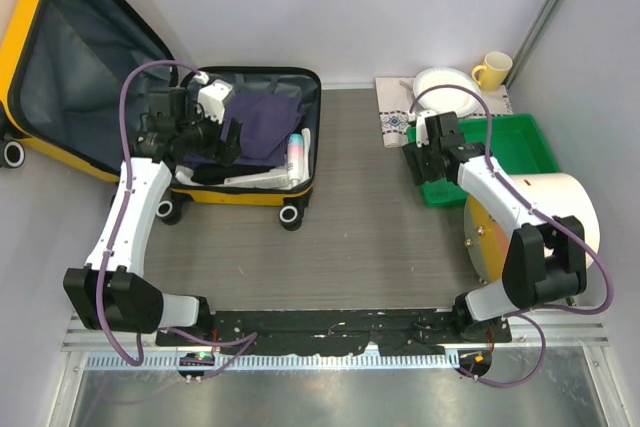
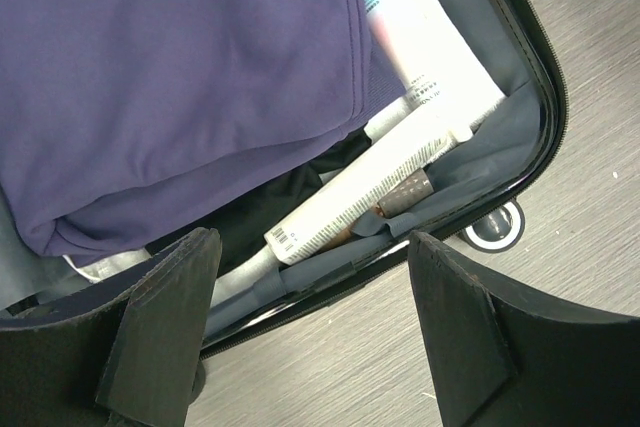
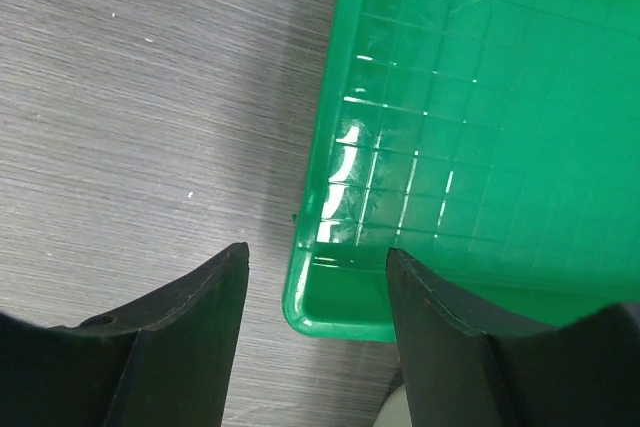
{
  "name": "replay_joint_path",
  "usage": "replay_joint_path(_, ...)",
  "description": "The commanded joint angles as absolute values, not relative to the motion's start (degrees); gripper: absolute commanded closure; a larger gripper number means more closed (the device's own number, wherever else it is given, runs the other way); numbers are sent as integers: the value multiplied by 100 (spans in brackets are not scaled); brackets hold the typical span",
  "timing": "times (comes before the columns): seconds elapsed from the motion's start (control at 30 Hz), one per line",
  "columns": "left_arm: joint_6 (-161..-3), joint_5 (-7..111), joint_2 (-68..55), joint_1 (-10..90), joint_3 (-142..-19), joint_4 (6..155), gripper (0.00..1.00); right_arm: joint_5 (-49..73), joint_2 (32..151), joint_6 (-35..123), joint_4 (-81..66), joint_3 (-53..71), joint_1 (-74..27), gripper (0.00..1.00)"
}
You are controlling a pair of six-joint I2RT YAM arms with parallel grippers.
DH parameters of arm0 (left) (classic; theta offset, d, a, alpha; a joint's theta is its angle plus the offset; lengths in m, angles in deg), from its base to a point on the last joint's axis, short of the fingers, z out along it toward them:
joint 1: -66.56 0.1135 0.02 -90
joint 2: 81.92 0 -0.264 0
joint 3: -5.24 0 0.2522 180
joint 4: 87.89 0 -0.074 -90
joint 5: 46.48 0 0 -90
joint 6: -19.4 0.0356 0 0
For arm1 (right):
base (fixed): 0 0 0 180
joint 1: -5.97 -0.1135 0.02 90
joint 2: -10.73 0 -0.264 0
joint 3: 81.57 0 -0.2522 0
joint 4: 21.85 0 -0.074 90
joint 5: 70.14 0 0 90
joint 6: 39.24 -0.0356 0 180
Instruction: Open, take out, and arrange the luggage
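The yellow luggage [image 1: 240, 197] lies open at the far left, its lid [image 1: 70, 57] leaning back with the dark grey lining showing. Its base holds a purple garment [image 1: 260, 122] [image 2: 180, 87], a white tube [image 2: 370, 187], a white bottle with a blue and pink top [image 2: 420, 37] and a small brown item [image 2: 405, 192]. My left gripper [image 1: 222, 147] [image 2: 312, 242] is open and empty, hovering over the near rim of the case [image 2: 400, 247]. My right gripper [image 1: 428, 165] [image 3: 317, 255] is open and empty, above the near-left corner of the green tray [image 3: 480, 127].
The green tray [image 1: 520, 142] is empty at the right. A large cream cylinder with an orange end [image 1: 530, 222] lies in front of it. A white plate [image 1: 445, 87], a yellow mug [image 1: 492, 69] and a patterned cloth [image 1: 395, 117] sit at the back right.
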State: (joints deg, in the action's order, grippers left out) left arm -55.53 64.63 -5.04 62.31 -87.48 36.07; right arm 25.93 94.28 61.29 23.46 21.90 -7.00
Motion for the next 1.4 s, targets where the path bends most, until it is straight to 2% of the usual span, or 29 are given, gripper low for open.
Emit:
replay_joint_path(0.0, -5724, 6559, -713, 6182, -8718, 3783, 20, 2207, 9825, 6009, 2258, 2042, -643, 36)
replay_joint_path(0.2, -5812, 6532, -739, 6182, -8648, 3810, 20, 838, 10327, 5604, 2399, 1796, -599, 43)
replay_joint_path(0.4, -5979, 6488, -634, 6182, -8665, 3766, 21, 211, 10793, 5085, 2189, 1532, -686, 52)
replay_joint_path(0.5, -6058, 6488, -581, 6182, -8665, 3757, 21, -158, 10873, 4717, 2004, 1462, -879, 53)
replay_joint_path(0.67, -5910, 6418, -309, 6173, -8656, 3775, 24, -466, 10917, 4312, 1592, 1409, -1310, 51)
replay_joint_path(0.8, -5795, 6356, 7, 6164, -8832, 3783, 24, -510, 11074, 3769, 1161, 1383, -1591, 46)
replay_joint_path(1.03, -5725, 6435, 368, 6068, -8938, 3897, 23, -703, 11294, 3380, 537, 1348, -1969, 45)
replay_joint_path(1.37, -4047, 6963, 1062, 5725, -9139, 4161, 27, -1195, 11549, 2968, -439, 1234, -2347, 44)
